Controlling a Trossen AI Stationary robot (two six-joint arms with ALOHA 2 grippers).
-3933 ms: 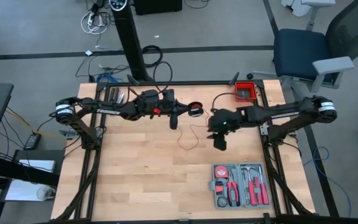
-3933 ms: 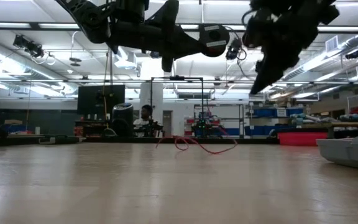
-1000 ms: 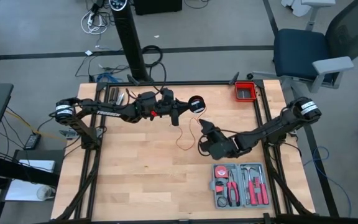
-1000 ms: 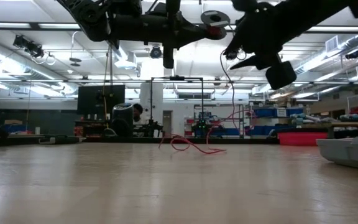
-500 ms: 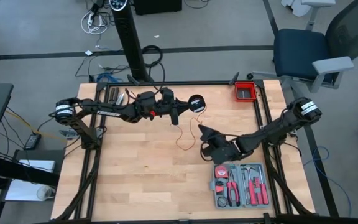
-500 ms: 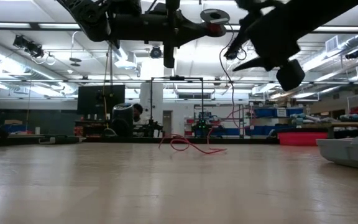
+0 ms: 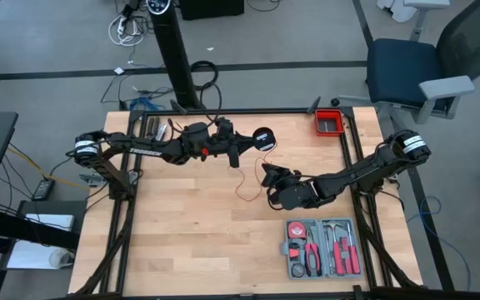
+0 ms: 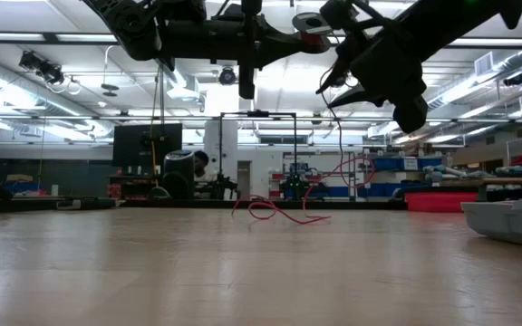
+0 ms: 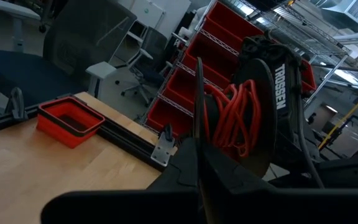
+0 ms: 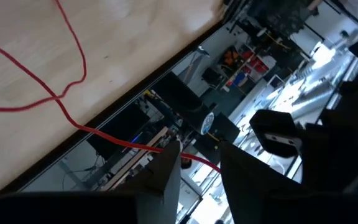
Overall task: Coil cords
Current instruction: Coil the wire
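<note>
The thin red cord (image 7: 242,193) is partly wound into a bundle on a dark reel (image 9: 241,118) held up over the table's far middle. From there it drops and lies in slack curves on the wood (image 8: 275,213). My left gripper (image 7: 252,142) is shut on the reel (image 7: 262,139), pointing level toward the table's right. My right gripper (image 7: 266,173) stands just near of the reel, above the table, and is open. A free stretch of cord (image 10: 191,159) crosses the gap between its fingers (image 10: 166,168). My left gripper (image 9: 199,163) pinches the reel's thin near disc (image 9: 198,118) edge-on between its shut fingers, coming level from the table's left. The reel is lifted clear, with the red windings beside the fingers. My right gripper (image 10: 197,165): the cord crosses between its open fingers; I cannot tell whether it touches them.
A grey tool case (image 7: 322,247) with red-handled tools lies at the near right. A red bin (image 7: 330,123) sits at the far right corner. Black frame rails (image 7: 352,167) edge the table. Bare wood lies at the near left (image 7: 182,242).
My right gripper has rolled about its own axis. Over the last half second it has shifted a little toward the table's far left, toward the hanging cord. The cord's hanging part now shows a raised red loop in the low view. The left arm and reel have kept still.
</note>
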